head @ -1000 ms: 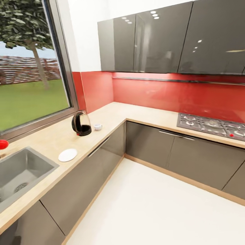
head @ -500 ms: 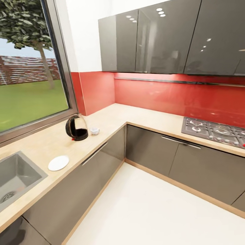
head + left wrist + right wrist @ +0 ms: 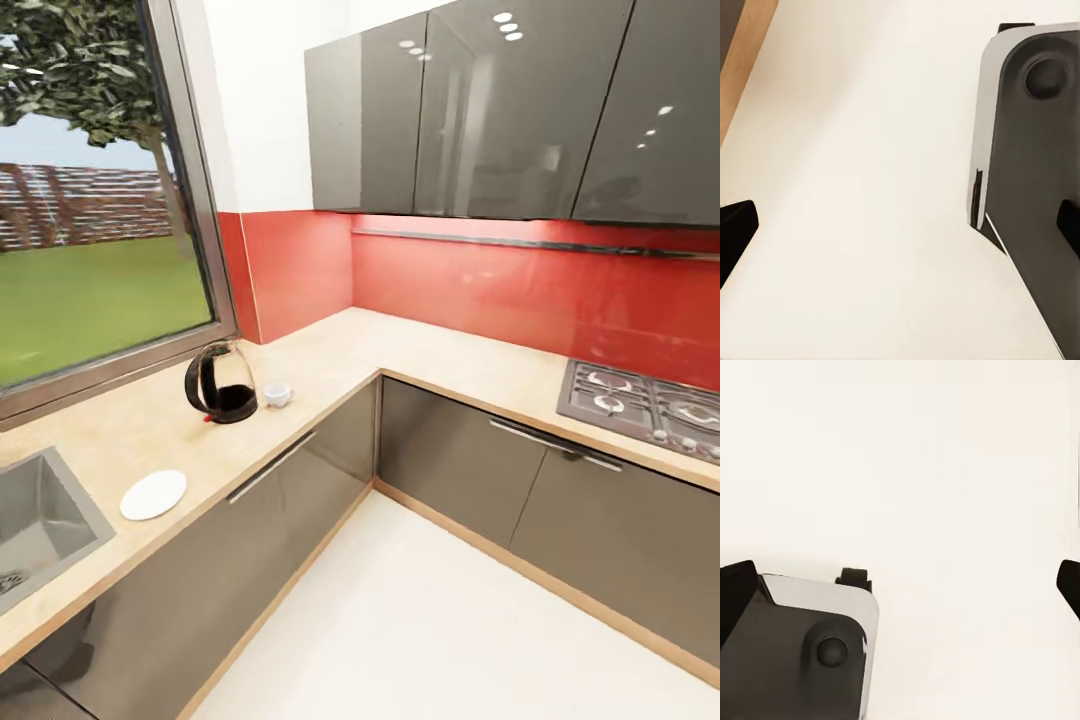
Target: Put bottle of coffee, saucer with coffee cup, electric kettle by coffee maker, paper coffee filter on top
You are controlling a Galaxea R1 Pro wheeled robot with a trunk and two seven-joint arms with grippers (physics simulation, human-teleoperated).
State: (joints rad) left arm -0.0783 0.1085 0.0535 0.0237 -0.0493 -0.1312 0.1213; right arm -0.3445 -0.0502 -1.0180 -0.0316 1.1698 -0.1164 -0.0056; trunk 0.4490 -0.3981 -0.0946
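Both grippers hang over the pale floor with their jaws spread wide, holding nothing: the left gripper (image 3: 900,225) beside the robot's base (image 3: 1027,172), and the right gripper (image 3: 904,585) likewise. On the counter (image 3: 330,360), the electric kettle (image 3: 220,384) stands towards the window, near the inner corner, the coffee cup (image 3: 277,394) just beside it. The saucer (image 3: 153,495) lies near the front edge, between the electric kettle and the sink (image 3: 40,520).
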